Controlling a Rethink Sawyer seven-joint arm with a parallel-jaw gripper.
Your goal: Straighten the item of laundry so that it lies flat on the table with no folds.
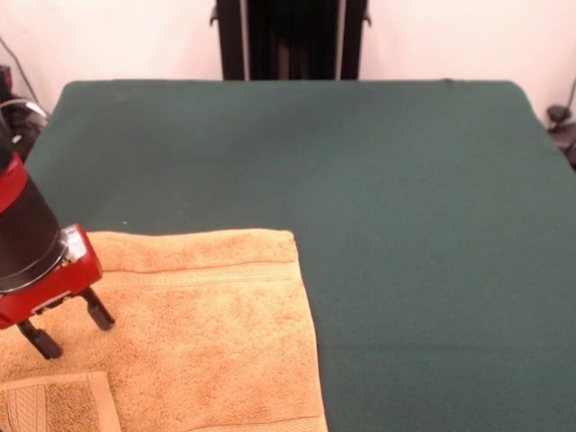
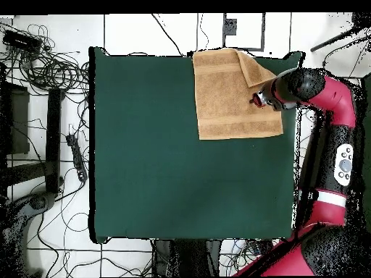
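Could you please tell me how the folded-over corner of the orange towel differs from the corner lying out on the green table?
On the orange-tan terry-cloth towel, the folded corner is doubled back on top of the cloth, beside the open claw; the other corner lies single and flat on the dark green table. Both show a woven band.

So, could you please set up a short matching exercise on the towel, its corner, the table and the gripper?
Things:
1. towel
2. towel's folded-over corner
3. table
4. gripper

States:
A. dark green, mostly bare
B. open, above the towel
C. orange-tan, near a table corner
D. doubled back onto the towel

Pairs: 1-C, 2-D, 3-A, 4-B
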